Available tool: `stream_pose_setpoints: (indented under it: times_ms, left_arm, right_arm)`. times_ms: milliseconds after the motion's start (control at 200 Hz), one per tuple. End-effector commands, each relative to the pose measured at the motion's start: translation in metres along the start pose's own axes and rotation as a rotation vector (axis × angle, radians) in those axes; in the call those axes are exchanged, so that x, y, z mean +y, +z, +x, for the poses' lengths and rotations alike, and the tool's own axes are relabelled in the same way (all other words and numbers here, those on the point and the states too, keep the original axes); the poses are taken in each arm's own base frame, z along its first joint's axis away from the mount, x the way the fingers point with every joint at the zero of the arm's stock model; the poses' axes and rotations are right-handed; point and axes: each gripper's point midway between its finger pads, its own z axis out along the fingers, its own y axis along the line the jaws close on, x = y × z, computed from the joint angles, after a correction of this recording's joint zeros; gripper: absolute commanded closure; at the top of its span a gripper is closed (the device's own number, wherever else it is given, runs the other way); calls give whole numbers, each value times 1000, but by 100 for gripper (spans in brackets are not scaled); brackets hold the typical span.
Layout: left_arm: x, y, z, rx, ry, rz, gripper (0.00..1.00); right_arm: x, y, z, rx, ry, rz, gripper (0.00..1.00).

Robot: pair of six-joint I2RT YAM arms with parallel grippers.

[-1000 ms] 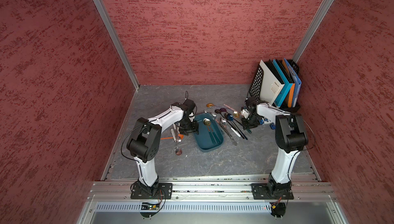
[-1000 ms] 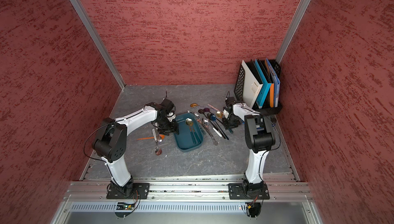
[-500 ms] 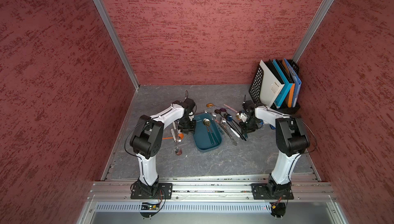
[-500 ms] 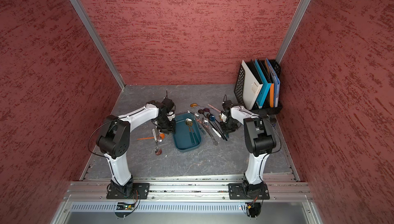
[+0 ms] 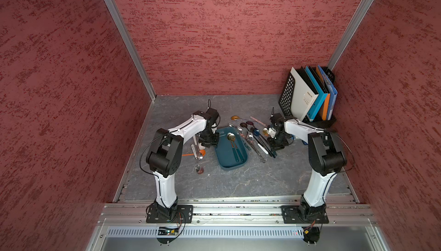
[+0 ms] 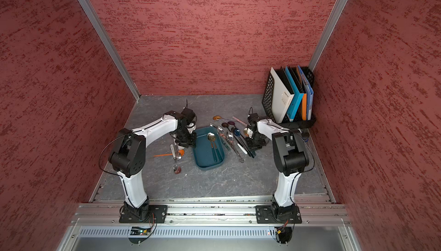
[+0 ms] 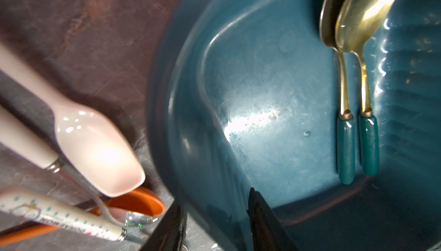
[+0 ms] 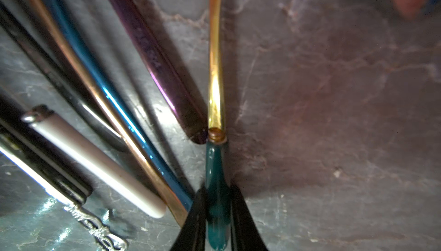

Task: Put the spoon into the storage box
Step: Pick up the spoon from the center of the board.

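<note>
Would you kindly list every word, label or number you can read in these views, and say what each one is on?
White dotted cutlery handle, in the left wrist view: one line of dark capitals, upside down and blurred; not readable.
White folder in the black rack: small dark spine label, too small to read in both top views.
Purple spoon handle, in the right wrist view: engraved lettering, blurred; not readable.

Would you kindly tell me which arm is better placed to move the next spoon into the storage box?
Right. The right gripper is shut on the teal handle of the gold spoon on the table. The left gripper straddles the rim of the storage box and holds no spoon.
</note>
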Motion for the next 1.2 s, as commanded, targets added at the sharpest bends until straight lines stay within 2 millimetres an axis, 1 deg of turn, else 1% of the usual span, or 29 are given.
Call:
stream_pose_setpoints:
  times_ms: [0, 80, 195, 366, 446, 571, 661, 787, 907, 967, 1052, 1132, 1197]
  left_arm:
    - [1, -23, 4, -53, -8, 22, 53]
    - [3, -34, 7, -84, -38, 52, 51]
    - [9, -53, 12, -141, -93, 101, 47]
    - [27, -78, 28, -217, -189, 162, 45]
    - [38, -84, 38, -245, -235, 182, 43]
    - [55, -86, 51, -266, -288, 178, 41]
    - [62, -83, 59, -269, -319, 185, 40]
    - [70, -81, 63, -278, -351, 188, 39]
    - [75, -78, 66, -278, -377, 188, 39]
    - [77, -77, 67, -279, -388, 186, 39]
    - [81, -76, 69, -290, -412, 188, 39]
    - [85, -73, 71, -297, -448, 200, 39]
    - [88, -70, 73, -300, -474, 211, 39]
  right_arm:
    - [10, 7, 41, 150, 3, -23, 86]
    - [6, 0, 37, 125, 3, 4, 89]
    - [4, -12, 30, 85, -1, 24, 90]
    - [3, -32, 18, 24, -8, 42, 91]
    - [1, -42, 14, 2, -7, 56, 92]
    - [0, -54, 11, -17, -8, 67, 93]
    - [-3, -56, 12, -9, -10, 85, 93]
    - [-7, -62, 12, -20, -6, 100, 94]
    - [-7, -73, 9, -45, -4, 103, 94]
    - [-2, -82, 5, -65, 2, 81, 94]
    - [12, -97, -2, -112, 22, 33, 94]
    - [33, -107, -7, -144, 26, -27, 94]
    - [48, -113, -10, -166, 14, -38, 94]
